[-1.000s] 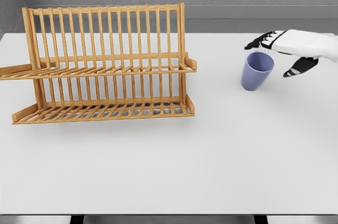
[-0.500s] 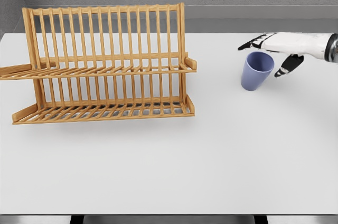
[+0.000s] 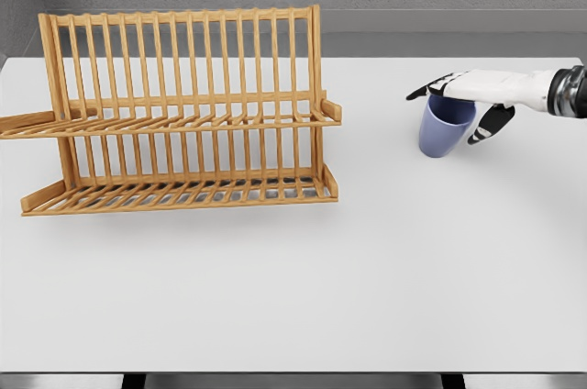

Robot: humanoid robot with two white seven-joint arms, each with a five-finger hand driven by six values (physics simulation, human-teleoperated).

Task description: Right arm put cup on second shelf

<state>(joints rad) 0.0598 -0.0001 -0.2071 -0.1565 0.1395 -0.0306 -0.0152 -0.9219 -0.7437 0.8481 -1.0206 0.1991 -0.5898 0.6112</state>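
A blue-violet cup (image 3: pixel 444 135) stands upright on the white table (image 3: pixel 367 270), right of the wooden dish rack (image 3: pixel 183 109). The rack has an upper shelf (image 3: pixel 174 123) and a lower shelf (image 3: pixel 183 194), both bare. My right hand (image 3: pixel 449 112) reaches in from the right edge and hovers at the cup's rim. Its fingers (image 3: pixel 431 88) stretch across the far side of the rim. The thumb (image 3: pixel 484 127) hangs beside the cup's right wall. The hand is open around the cup, not closed on it. No left arm shows.
The rack fills the table's left half, with its tall slatted back toward the wall. A grey wall runs behind the table's far edge. The table's near edge lies along the bottom of the picture.
My right hand has slid left and down over the cup. Its fingers now reach past the rim and the thumb has dropped beside the cup's right wall. The cup has not moved.
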